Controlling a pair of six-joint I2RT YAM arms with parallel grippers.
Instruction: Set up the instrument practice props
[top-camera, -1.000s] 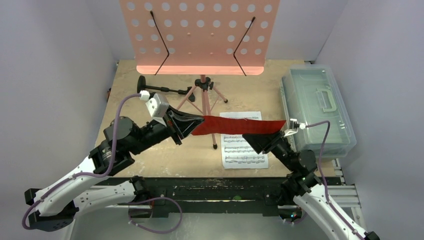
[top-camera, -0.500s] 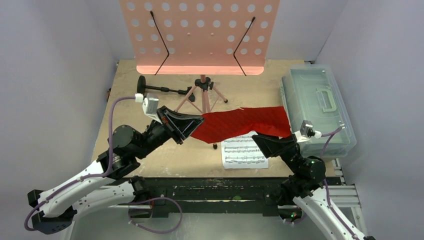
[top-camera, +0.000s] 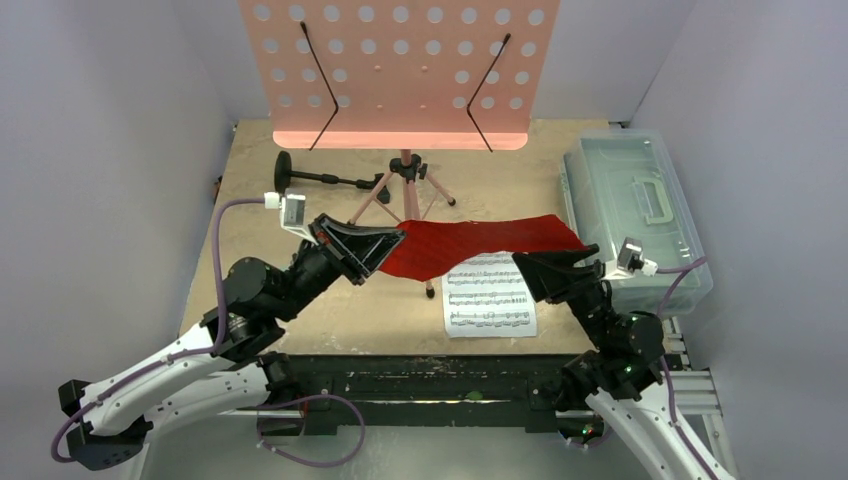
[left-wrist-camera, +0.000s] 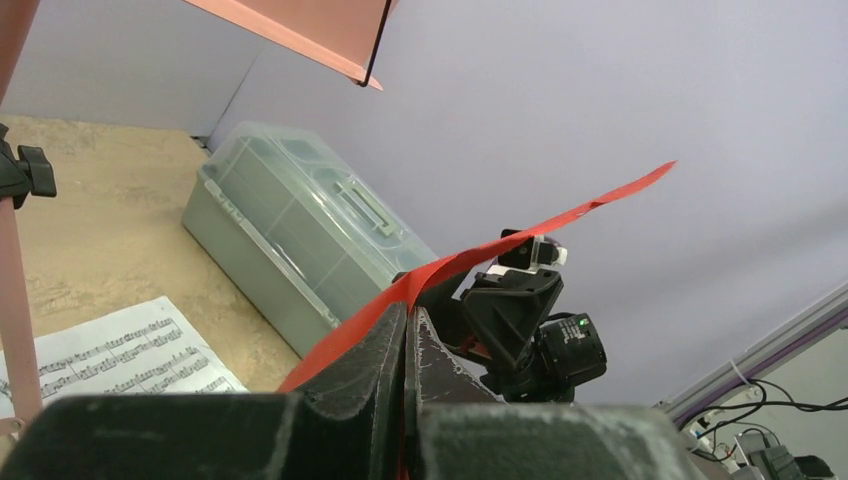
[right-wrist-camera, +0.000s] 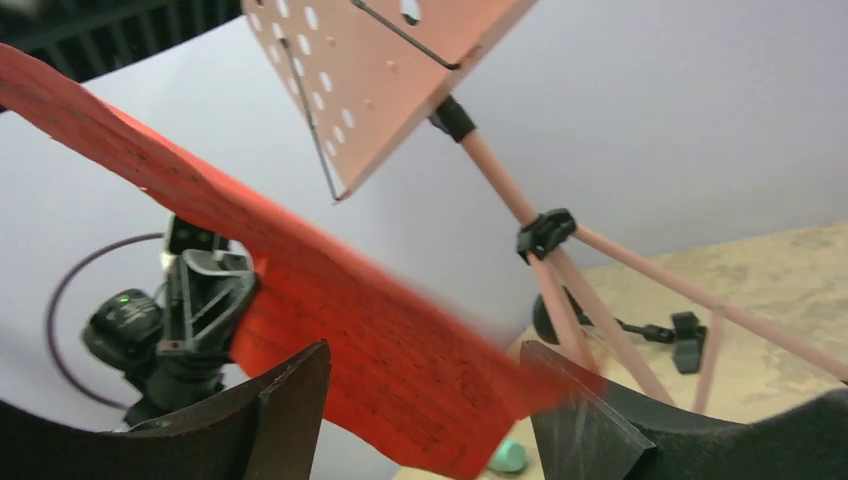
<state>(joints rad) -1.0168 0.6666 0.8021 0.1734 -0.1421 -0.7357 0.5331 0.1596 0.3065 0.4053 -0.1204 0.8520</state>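
I have the left gripper (top-camera: 398, 241) pinched tight on the near-left end of the red cloth (top-camera: 470, 242). In the left wrist view its two fingers (left-wrist-camera: 385, 345) are pressed together with the red edge coming out from between them, and the cloth runs up and away as a thin, slightly bowed strip toward the other arm. From above, the cloth hangs over the table (top-camera: 250, 200) in front of the pink perforated music stand (top-camera: 400, 70), crossing its tripod legs, with its far end reaching close to the clear plastic lidded box (top-camera: 640, 200) on the right. The right gripper (top-camera: 540, 268) sits at the cloth's right end with its fingers (right-wrist-camera: 290, 400) spread wide. Its wrist view shows the red cloth passing between and above them, blurred, and I cannot tell whether either pad touches the cloth, though nothing is clamped. The white sheet-music page (top-camera: 488, 300) lies flat on the table just below the red cloth, and its top edge is tucked under the red cloth's near edge and the right gripper. The small black round-base stand (top-camera: 310, 178) lies on its side behind the left arm, its rod pointing toward the tripod. A small teal object (right-wrist-camera: 508, 457) peeks out under the red cloth in the right wrist view, but too little of it shows for me to name it.
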